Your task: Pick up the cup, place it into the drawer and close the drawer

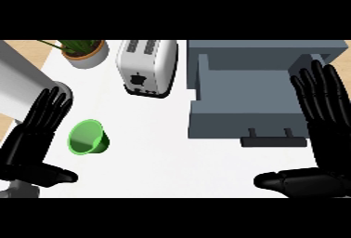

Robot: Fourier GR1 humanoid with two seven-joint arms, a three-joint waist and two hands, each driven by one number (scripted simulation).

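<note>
— Where's the cup?
— The translucent green plastic cup (88, 137) stands upright on the white counter (165, 158), just right of the left hand (31, 139), untouched.
— And the hands?
— Both flat, fingers straight, holding nothing. The right hand (322, 121) overlaps the open grey box-shaped drawer (240, 93). Beyond the cup stand a white toaster (147, 67) and a potted plant (83, 50).

Two glossy black hands (34, 135) (326, 116), segmented fingers
</note>
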